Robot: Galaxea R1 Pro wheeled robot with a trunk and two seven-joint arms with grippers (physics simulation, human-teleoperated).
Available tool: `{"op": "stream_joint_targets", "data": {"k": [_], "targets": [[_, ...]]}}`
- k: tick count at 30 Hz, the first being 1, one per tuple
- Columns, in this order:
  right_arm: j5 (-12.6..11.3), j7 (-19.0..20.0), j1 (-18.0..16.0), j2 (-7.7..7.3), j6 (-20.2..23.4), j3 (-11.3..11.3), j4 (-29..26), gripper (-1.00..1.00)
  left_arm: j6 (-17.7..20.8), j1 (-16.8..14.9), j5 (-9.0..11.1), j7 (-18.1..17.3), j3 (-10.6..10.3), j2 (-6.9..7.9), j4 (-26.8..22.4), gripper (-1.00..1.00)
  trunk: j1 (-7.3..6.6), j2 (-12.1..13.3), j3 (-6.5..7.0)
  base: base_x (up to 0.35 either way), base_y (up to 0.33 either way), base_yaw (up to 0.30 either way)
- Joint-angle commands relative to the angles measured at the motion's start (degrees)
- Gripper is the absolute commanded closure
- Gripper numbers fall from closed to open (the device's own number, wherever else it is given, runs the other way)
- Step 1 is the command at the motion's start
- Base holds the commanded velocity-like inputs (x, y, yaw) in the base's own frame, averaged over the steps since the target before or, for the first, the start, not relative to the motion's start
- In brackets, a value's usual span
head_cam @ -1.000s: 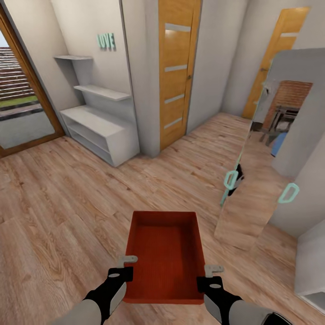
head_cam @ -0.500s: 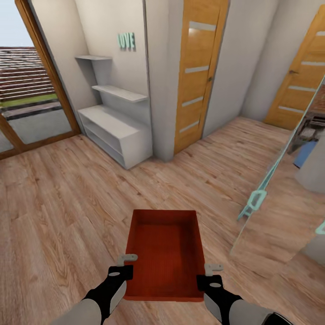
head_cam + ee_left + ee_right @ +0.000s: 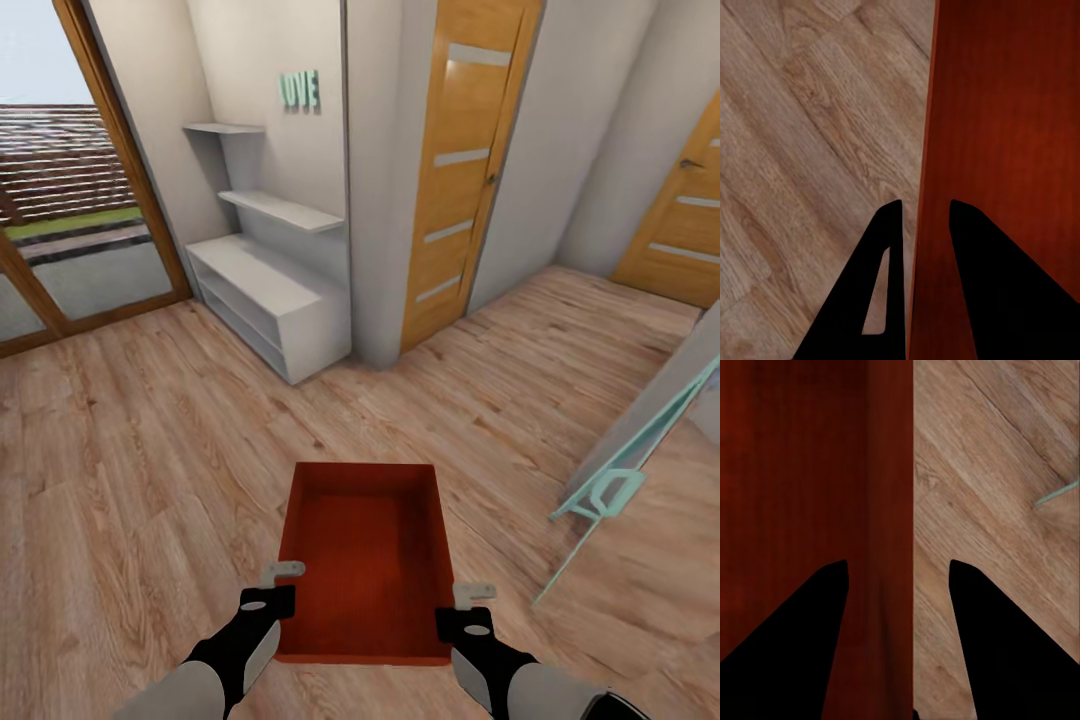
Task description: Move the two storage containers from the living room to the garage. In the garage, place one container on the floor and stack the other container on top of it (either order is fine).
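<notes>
- You are rolling over the light wood-plank floor of a hallway, with a white shelf unit and an orange door ahead of you; the dark concrete of the garage is not appearing in these views.
- You are carrying one storage container, an orange-red open-top bin, held level in front of your trunk and above the planks, its long axis pointing away from you.
- It is looking empty, so you are probably handling a light load; its walls are thin and plain, likely stiff enough to carry but smooth, so a pinch could slip if the bin tilts.
- You are taking it by the two long side walls near the end closest to you, which seems a sensible hold, one arm balancing the other.
- Your left gripper is straddling the left wall, one finger inside and one outside, narrowed around the thin edge.
- Your right gripper is clamping the right wall the same way, its fingers set wider across the rim.
</notes>
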Motion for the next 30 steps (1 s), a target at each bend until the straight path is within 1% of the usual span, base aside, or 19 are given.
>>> {"op": "stream_joint_targets", "data": {"k": [1,30], "targets": [[-1.11,-0.11,-0.01,-0.01,-0.28,0.09,1.68,1.0,0.42,-0.03,-0.89,0.36,1.18,0.01,-2.95,1.0,0.04,-0.04,-0.06,0.322,0.0,0.0],[-1.15,-0.03,-0.01,-0.02,-0.35,0.07,1.68,1.0,0.42,-0.03,-0.89,0.27,1.22,0.01,-3.0,1.0,0.04,-0.04,-0.06,0.322,0.0,0.0]]}}
